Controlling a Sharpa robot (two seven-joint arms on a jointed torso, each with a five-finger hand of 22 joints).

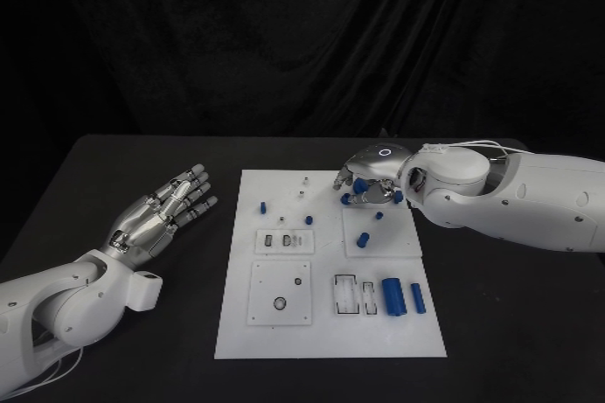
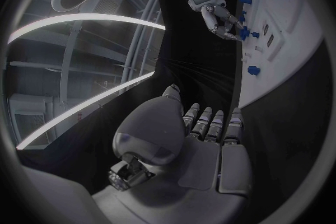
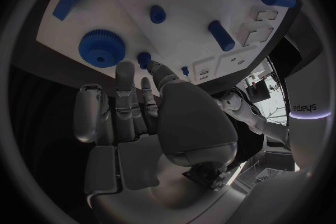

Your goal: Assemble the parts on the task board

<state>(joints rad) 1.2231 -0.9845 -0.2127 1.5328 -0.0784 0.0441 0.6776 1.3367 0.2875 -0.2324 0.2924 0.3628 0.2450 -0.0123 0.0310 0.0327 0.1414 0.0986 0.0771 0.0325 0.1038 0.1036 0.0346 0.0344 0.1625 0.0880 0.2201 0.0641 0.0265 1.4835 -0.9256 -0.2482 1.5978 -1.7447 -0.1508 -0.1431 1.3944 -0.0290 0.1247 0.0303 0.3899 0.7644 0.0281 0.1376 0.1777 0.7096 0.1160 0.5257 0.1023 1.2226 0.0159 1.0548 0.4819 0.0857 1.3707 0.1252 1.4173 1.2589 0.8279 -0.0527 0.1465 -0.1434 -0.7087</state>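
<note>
White plastic task board (image 1: 330,329), frame centre on the black bench (image 1: 126,158). Small blue plastic peg (image 3: 144,58), board's upper right: likely light, rigid, slick; take across its sides. Right robot hand (image 1: 365,180) fingertips are still open around it. Left robot hand (image 1: 164,211), left of board: spread, holding nothing.

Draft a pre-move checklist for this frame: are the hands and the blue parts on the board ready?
1. Left hand clear of the white task board: ok; it is beside the board, fingers spread, holding nothing.
2. Right hand over the board's far right area: ok.
3. Right hand's hold on the small blue peg: not yet; its fingertips are around the peg, but still open.
4. Blue toothed gear untouched: ok; it lies flat beside the fingers.
5. Large blue cylinder at the board's near right: ok; it lies there, apart from both hands.
</note>
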